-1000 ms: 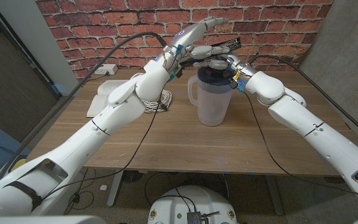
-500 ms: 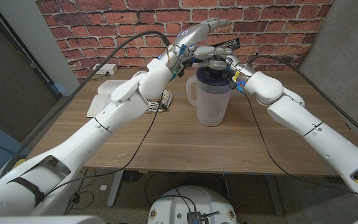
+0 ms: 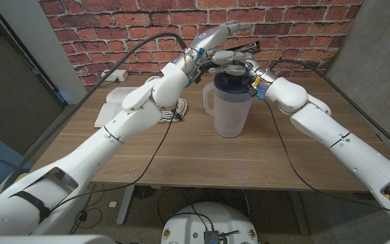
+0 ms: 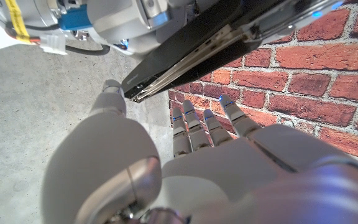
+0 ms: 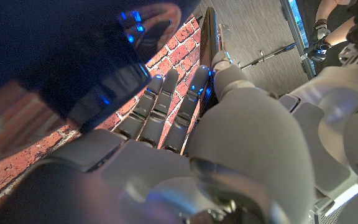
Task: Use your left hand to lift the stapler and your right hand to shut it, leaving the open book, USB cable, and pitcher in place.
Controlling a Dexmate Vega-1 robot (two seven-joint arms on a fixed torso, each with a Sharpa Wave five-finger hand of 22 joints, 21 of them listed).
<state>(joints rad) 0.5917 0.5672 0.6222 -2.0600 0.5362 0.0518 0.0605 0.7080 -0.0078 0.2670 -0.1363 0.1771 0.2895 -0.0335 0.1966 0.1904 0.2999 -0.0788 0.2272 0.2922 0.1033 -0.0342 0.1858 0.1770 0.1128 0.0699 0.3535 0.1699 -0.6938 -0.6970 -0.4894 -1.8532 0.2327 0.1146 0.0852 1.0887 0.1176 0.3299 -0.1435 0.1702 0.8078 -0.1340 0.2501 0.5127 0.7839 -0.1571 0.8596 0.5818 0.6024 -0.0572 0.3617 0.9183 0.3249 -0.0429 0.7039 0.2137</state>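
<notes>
At the counter's (image 3: 181, 159) left, the open book (image 3: 110, 107) is lying flat, with the coiled USB cable (image 3: 172, 110) just beside it to the right. You are keeping your left hand (image 3: 202, 53) raised above the counter, in front of the brick wall (image 3: 114, 27), with the stapler (image 3: 239, 49) held up over the pitcher (image 3: 231, 103) by your right hand. In the left wrist view the stapler (image 4: 191, 43) is beyond the left hand's (image 4: 197, 149) fingertips (image 4: 194, 127), and its two arms are showing a narrow gap at the near end, so it is not fully shut. Those fingers are not clamped on it. You are reaching your right hand (image 3: 239, 68) in from the right, fingers curled against the stapler above the pitcher's rim. In the right wrist view the right hand's (image 5: 185, 155) fingers (image 5: 191, 99) are lying alongside the stapler's dark edge (image 5: 207, 56). The pitcher is standing upright at the counter's middle.
</notes>
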